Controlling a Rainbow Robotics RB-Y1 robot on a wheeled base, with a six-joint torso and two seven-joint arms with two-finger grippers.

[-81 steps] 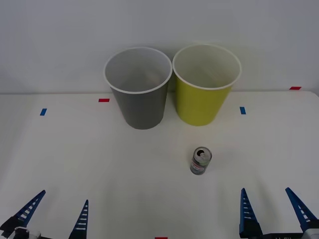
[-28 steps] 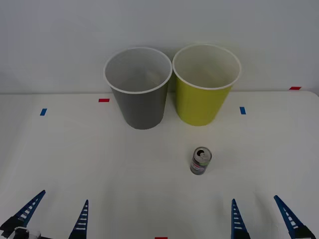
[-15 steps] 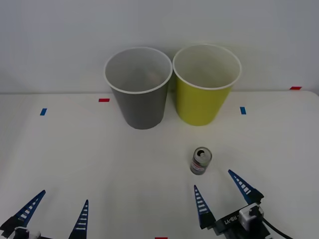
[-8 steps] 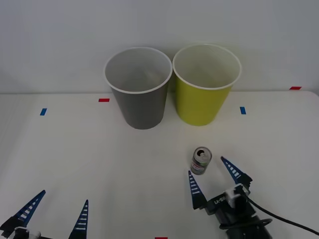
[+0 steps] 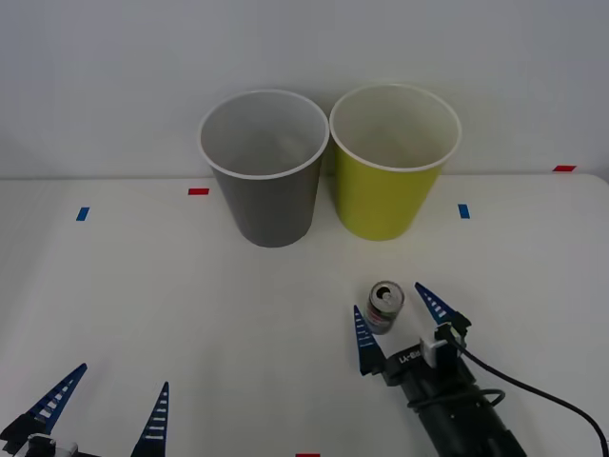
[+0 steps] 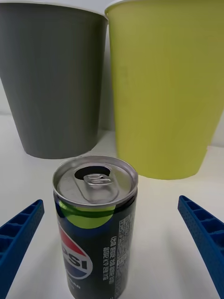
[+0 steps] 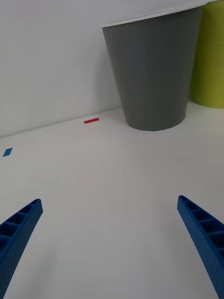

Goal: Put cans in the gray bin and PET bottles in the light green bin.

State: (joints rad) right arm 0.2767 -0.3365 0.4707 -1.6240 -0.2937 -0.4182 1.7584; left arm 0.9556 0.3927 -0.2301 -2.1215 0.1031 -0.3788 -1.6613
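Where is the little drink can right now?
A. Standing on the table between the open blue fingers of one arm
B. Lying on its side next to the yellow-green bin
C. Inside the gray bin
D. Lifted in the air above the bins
A: the can stands upright on the table, with the right gripper open around it, one blue finger on each side, not yet touching it.

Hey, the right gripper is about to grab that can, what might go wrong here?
The right gripper is open around the upright can, which sits nearer one finger, so closing may tip it. The gray bin and light green bin stand side by side, so a drop could land in the wrong one.
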